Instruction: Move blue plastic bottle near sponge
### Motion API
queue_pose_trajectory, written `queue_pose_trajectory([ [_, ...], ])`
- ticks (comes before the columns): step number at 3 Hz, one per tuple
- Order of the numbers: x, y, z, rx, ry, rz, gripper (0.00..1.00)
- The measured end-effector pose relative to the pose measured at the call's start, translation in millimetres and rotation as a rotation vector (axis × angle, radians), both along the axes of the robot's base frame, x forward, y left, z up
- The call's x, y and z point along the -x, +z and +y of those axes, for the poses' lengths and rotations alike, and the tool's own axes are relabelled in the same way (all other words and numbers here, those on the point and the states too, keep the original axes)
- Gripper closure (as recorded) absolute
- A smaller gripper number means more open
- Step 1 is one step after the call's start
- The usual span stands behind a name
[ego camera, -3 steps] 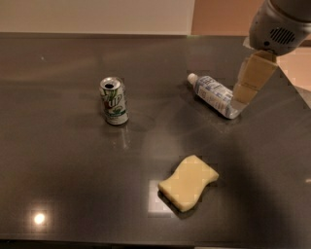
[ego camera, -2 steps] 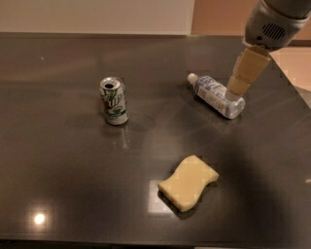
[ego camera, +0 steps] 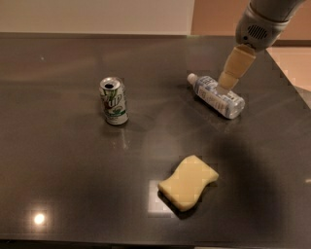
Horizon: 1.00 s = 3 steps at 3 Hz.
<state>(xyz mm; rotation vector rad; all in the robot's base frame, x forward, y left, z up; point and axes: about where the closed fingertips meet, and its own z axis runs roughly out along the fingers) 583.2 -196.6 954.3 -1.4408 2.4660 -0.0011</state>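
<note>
The blue plastic bottle [ego camera: 216,96] lies on its side on the dark table [ego camera: 58,160], at the right rear, white cap pointing to the rear left. My gripper [ego camera: 226,82] comes down from the upper right and its tan tip is over the middle of the bottle, well above its surface. The pale yellow sponge [ego camera: 188,182] lies flat in front of the bottle, toward the near edge, well apart from it.
A green-white soda can [ego camera: 113,101] stands upright left of centre, opened top up. The table's right edge runs diagonally behind the arm, with light floor [ego camera: 296,63] beyond it. A wall [ego camera: 97,14] lies behind the table's far edge.
My gripper has moved left and toward the rear, from above the bottle's base end to over its middle. The bottle, can and sponge have not moved.
</note>
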Motion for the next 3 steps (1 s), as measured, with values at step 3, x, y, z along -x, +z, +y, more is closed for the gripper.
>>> queue_pose_trajectory([
  [3, -41, -40, -6, -0.009, -0.113, 0.065, 0.00],
])
